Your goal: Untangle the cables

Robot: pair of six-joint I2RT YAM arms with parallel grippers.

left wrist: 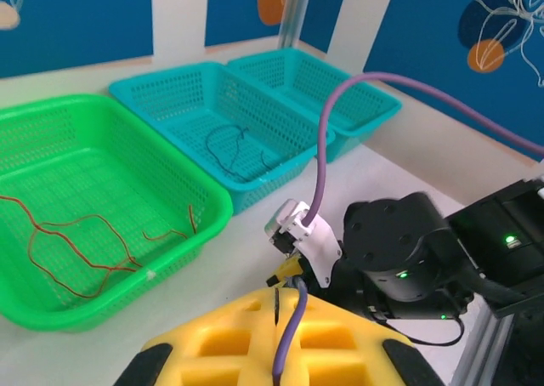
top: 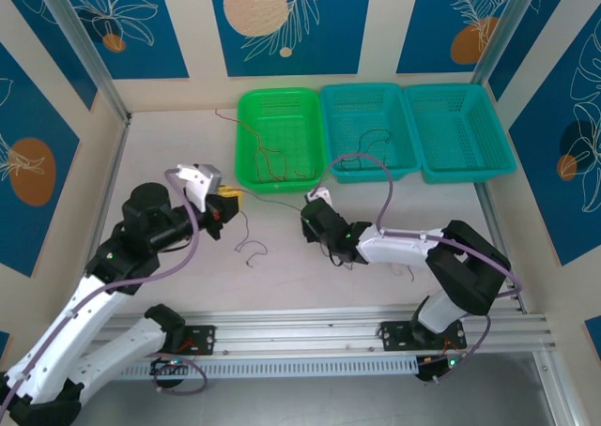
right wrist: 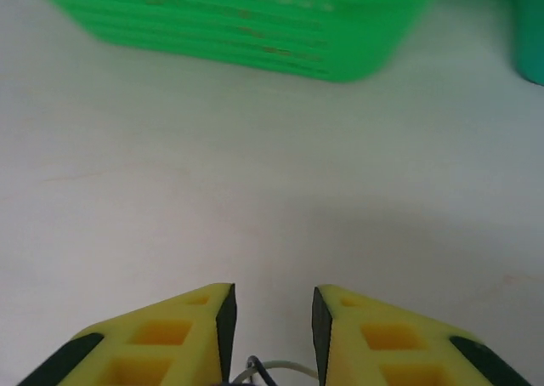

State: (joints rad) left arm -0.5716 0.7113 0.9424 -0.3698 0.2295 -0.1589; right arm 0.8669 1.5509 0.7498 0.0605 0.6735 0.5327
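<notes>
The left arm reached forward, elbow bent; the left gripper [top: 227,204] had its fingers [left wrist: 221,339] pressed together on a thin purplish strand [left wrist: 289,335] at their seam, with a loose cable [top: 250,249] lying near their tips. Red-orange cables [left wrist: 51,226] lay in the green basket [left wrist: 170,271] beyond them. The right arm folded leftward, low; the right gripper [right wrist: 273,294] held its fingers slightly apart, a whitish-black strand [right wrist: 255,367] between their bases.

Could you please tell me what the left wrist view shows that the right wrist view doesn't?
Left wrist: red-orange cables lying in the green basket, a black cable in the neighbouring teal basket, and the right arm's wrist. Right wrist: the right gripper, open, a thin strand low between its fingers. Both: the green basket and the table.
</notes>
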